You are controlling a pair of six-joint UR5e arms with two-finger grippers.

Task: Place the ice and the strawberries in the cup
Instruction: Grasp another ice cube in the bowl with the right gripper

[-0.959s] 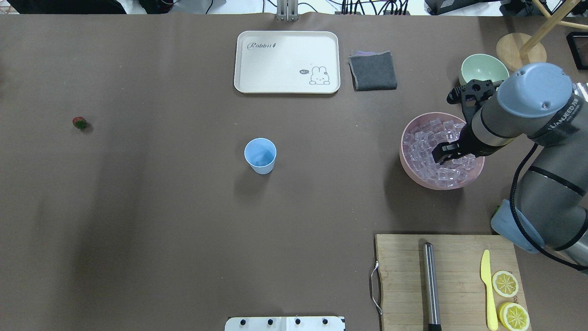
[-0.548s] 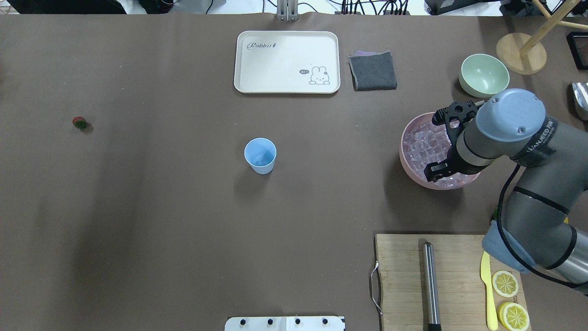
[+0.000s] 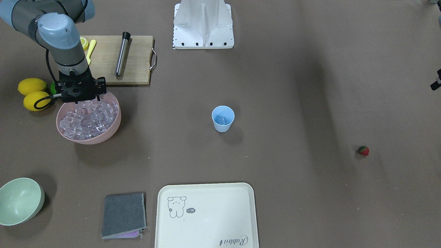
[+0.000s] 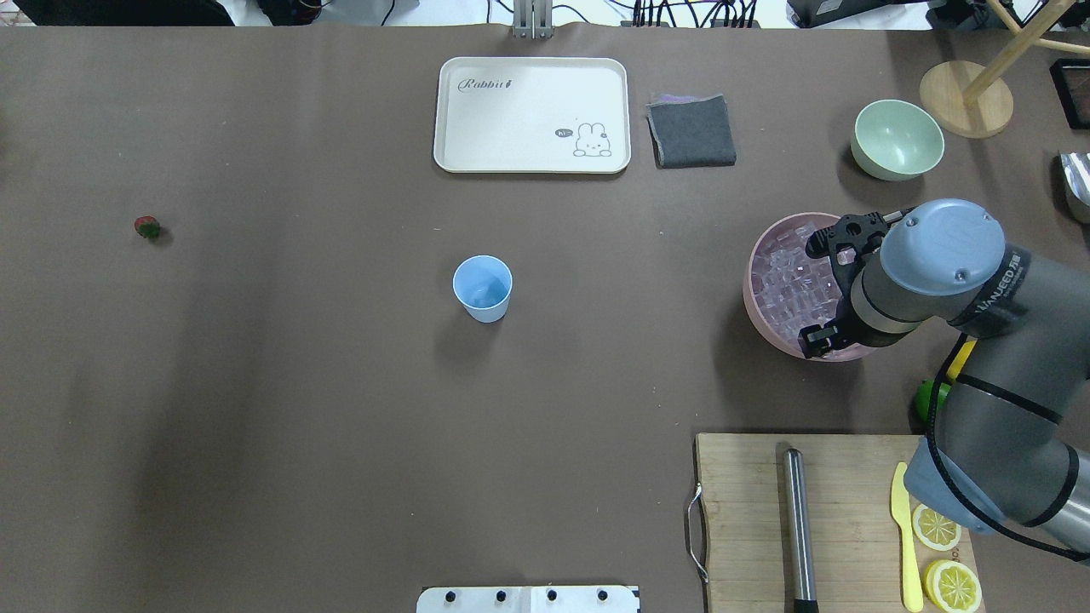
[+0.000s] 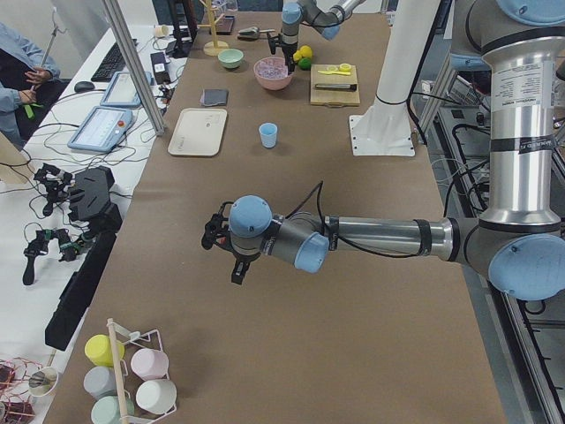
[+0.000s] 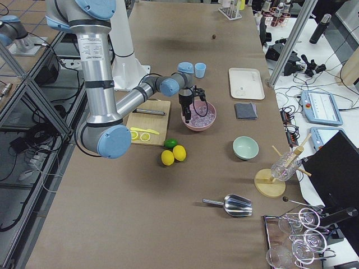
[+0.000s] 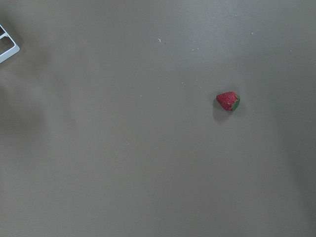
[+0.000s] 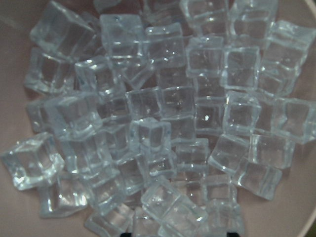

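Note:
The light-blue cup (image 4: 483,288) stands upright mid-table and holds a clear ice cube (image 3: 221,120). A pink bowl (image 4: 758,289) at the right is heaped with ice (image 3: 86,120), which fills the right wrist view (image 8: 158,128). My right gripper (image 3: 86,100) points down over the bowl's near side, just above the cubes; it looks open and holds nothing. The strawberry (image 4: 147,226) lies alone at the far left and shows in the left wrist view (image 7: 227,100). My left gripper (image 5: 237,272) hovers off the strawberry; it is open.
A cream tray (image 4: 532,115), a grey cloth (image 4: 691,130) and a pale green bowl (image 4: 897,139) sit at the back. A cutting board (image 4: 749,511) with a steel rod, a yellow knife and lemon slices is front right. Two lemons (image 3: 32,91) and a lime lie beside the pink bowl.
My right arm has swung back toward the robot, carrying the gripper from the bowl's middle to its near side. The cup and strawberry have not moved.

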